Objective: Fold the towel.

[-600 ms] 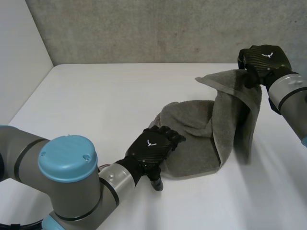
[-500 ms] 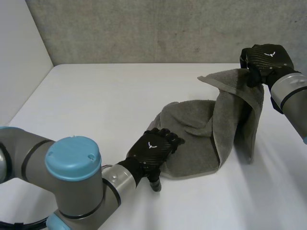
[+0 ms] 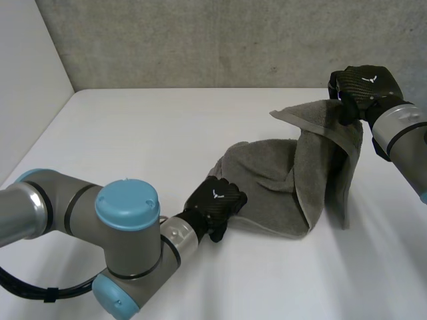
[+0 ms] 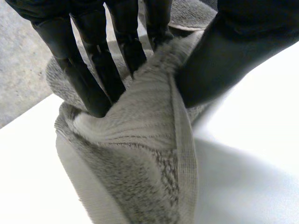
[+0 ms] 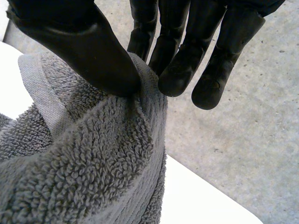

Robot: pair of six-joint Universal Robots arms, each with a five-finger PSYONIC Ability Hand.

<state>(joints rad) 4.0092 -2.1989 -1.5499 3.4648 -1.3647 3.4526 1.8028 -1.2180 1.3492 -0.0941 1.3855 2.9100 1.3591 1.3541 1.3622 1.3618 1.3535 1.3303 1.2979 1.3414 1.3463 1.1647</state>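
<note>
A grey towel (image 3: 280,180) lies bunched on the white table (image 3: 133,133), its right part lifted into a hanging fold. My right hand (image 3: 360,87) holds the towel's raised edge high at the far right. In the right wrist view the thumb (image 5: 84,46) and fingers (image 5: 180,60) pinch the towel's hem (image 5: 145,84). My left hand (image 3: 215,204) sits at the towel's near left edge. In the left wrist view its fingers (image 4: 93,60) and thumb (image 4: 219,60) pinch a ridge of the towel (image 4: 145,112).
A grey wall (image 3: 200,40) runs along the table's far edge. Bare table lies to the left and in front of the towel. My left arm (image 3: 120,233) reaches across the near left part of the table.
My left hand has slid slightly toward the towel and closed on its edge. The left arm has swung further into view. My right hand has stayed high with the towel's edge.
</note>
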